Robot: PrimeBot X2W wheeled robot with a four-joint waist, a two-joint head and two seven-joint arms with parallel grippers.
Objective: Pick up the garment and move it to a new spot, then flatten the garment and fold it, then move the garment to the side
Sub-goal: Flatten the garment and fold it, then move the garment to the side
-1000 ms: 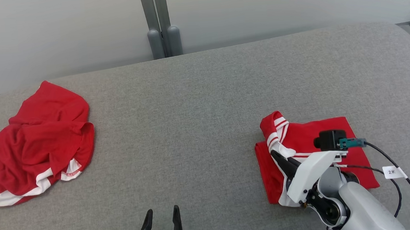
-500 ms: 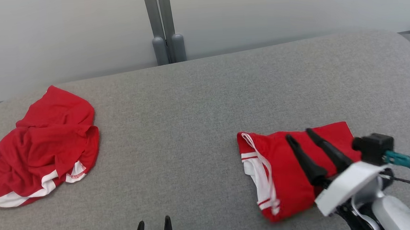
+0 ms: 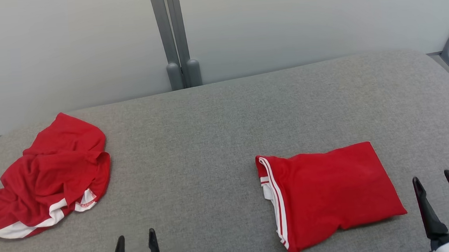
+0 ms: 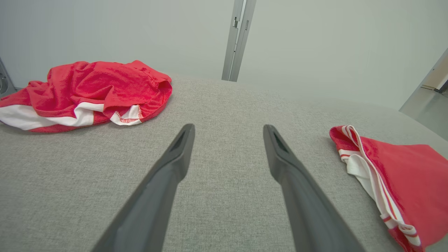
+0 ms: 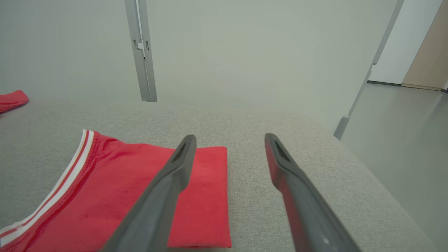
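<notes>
**The folded red garment [image 3: 326, 195] is lying on the right side of the grey padded table [image 3: 208, 115], with both grippers hanging empty.**

The right gripper [image 3: 432, 177] is hovering at the near edge, just right of the fold. Its two dark fingers are spread wide and gripping nothing. The left gripper [image 3: 136, 235] is waiting near the middle of the near edge, its fingers also parted and empty, well apart from either cloth. The fold is sitting as a tidy rectangle with its white-striped hem facing left, so I'd judge it is lying where it was meant to end up, off to the side. A crumpled red-and-white garment [image 3: 48, 175] is lying heaped at the far left, probably kept well apart so the working space stays free.
</notes>
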